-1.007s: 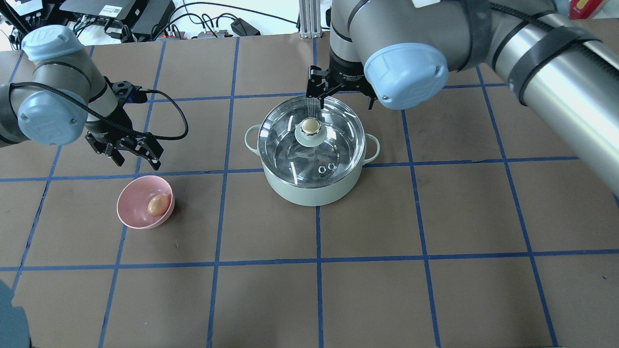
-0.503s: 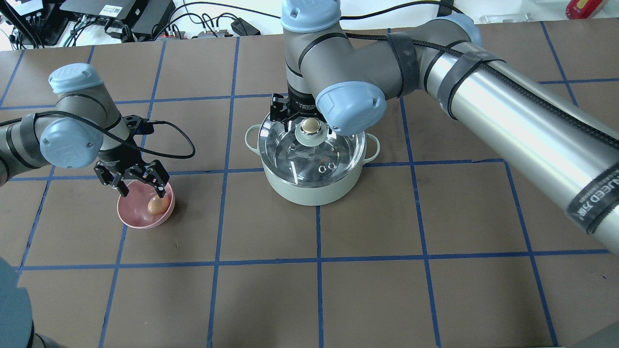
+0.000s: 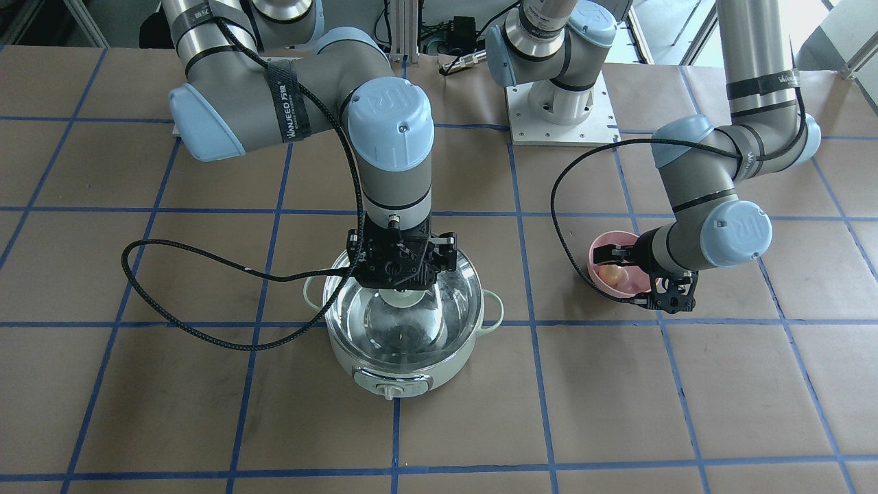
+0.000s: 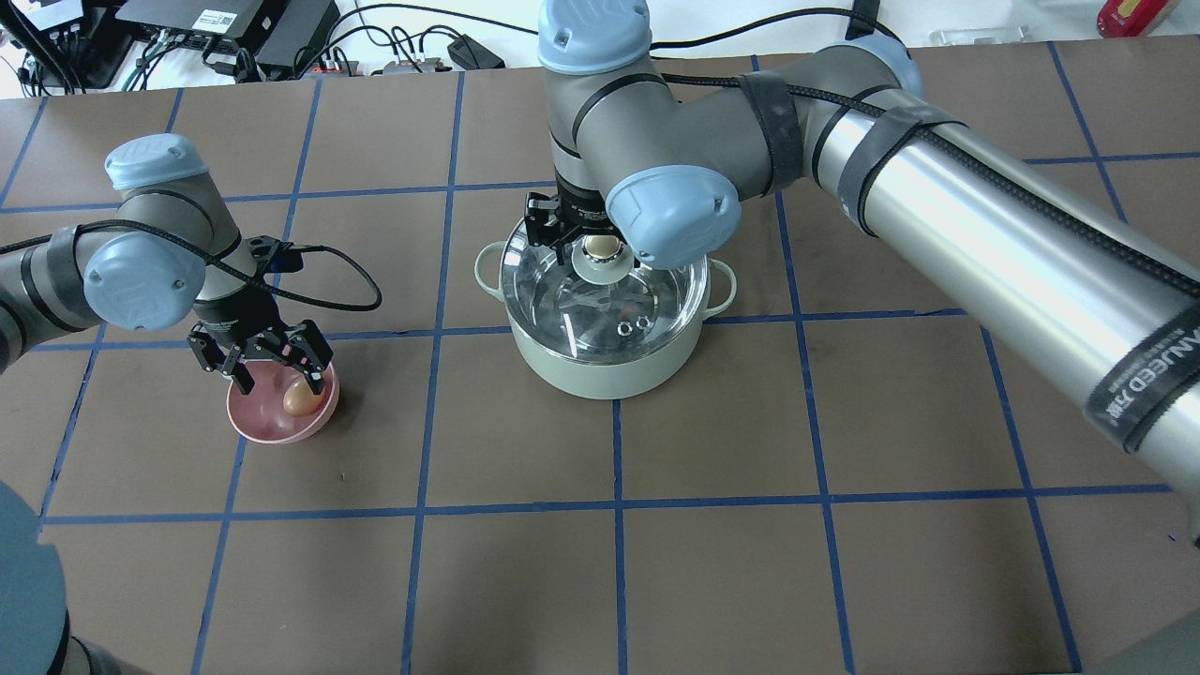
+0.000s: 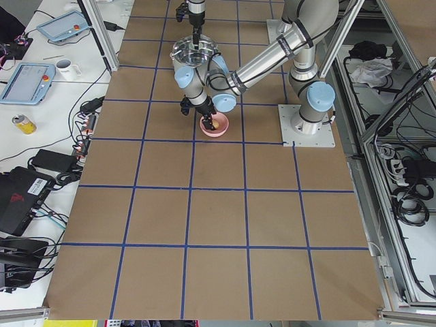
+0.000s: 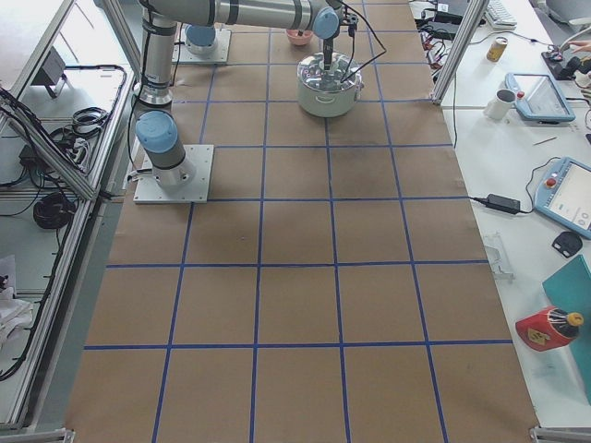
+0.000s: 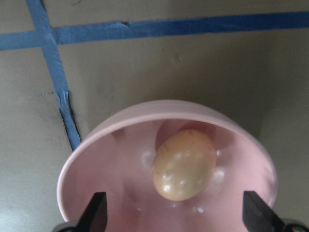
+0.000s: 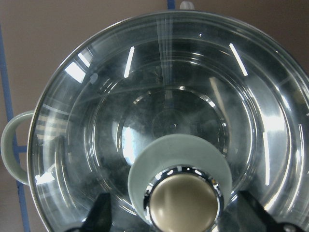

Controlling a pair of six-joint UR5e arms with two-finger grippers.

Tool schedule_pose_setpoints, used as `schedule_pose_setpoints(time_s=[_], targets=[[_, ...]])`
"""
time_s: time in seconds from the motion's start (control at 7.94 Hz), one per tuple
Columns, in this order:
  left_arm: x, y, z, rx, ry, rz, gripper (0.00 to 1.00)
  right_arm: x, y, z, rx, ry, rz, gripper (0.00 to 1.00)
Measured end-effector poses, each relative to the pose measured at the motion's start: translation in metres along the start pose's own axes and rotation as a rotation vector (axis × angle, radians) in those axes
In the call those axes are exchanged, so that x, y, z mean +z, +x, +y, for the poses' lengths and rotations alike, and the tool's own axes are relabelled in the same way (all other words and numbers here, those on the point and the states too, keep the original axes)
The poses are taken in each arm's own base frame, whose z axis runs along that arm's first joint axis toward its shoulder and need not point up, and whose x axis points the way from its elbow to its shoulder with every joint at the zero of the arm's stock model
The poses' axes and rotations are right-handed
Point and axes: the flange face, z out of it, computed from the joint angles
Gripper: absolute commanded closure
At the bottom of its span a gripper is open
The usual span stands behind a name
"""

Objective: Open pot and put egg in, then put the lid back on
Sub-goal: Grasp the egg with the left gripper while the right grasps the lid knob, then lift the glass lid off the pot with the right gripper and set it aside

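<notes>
Left side: left hand (image 4: 281,380) hangs over the far rim of the pink bowl (image 4: 246,424), fingers spread wide. The wrist view shows both fingertips apart, with the egg (image 4: 299,398) lying between and ahead of them. No contact seen, nothing gripped. The egg rests on the bowl's floor, toward the side nearer the pot. The bowl sits on the table (image 4: 525,581), brown cover with a blue tape grid.

Centre: pot (image 4: 600,370) stands upright, well apart from the bowl, its dial (image 3: 389,391) facing away from the robot. The lid (image 4: 562,281) is seated on the pot's rim, steel interior visible through the glass.

Right hand (image 8: 176,215) is down over the lid, open and starting to close, one finger on each side of the knob (image 4: 601,247). The wrist view shows a gap on both sides.

Writing: a black strap (image 4: 1146,380) on the right forearm reads "WANJEED" with two characters I cannot make out. The blue joint cap (image 3: 387,110) carries a "UR" logo.
</notes>
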Motion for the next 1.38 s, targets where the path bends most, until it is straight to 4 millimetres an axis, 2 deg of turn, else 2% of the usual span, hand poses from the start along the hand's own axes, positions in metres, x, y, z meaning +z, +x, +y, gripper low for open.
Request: schedule_pose_setpoints(time_s=[0.13, 0.25, 0.38, 0.5, 0.63, 1.01, 1.26, 1.38], targets=[[0.002, -0.001, -0.002, 0.000, -0.005, 0.001, 0.02, 0.000, 0.000, 0.000, 0.000, 0.001, 0.003, 0.40], [0.004, -0.002, -0.003, -0.001, -0.008, -0.003, 0.03, 0.000, 0.000, -0.001, 0.000, 0.002, 0.003, 0.50], [0.005, -0.003, -0.003, -0.005, -0.014, -0.011, 0.03, -0.001, 0.000, -0.001, 0.000, 0.003, 0.002, 0.67], [0.009, -0.004, -0.005, -0.009, -0.022, -0.014, 0.03, -0.001, -0.001, -0.001, -0.002, 0.004, 0.001, 0.95], [0.011, -0.005, -0.007, -0.011, -0.024, -0.015, 0.04, -0.001, 0.000, -0.002, -0.007, 0.004, 0.001, 1.00], [0.012, -0.005, -0.010, -0.013, -0.023, -0.013, 0.06, -0.013, 0.006, -0.004, -0.004, 0.016, -0.011, 1.00], [0.014, -0.005, -0.011, -0.014, -0.024, -0.009, 0.06, -0.038, 0.016, -0.005, -0.008, 0.051, -0.022, 1.00], [0.015, -0.005, -0.012, -0.015, -0.023, -0.008, 0.07, -0.057, 0.030, -0.007, -0.016, 0.069, -0.024, 1.00]])
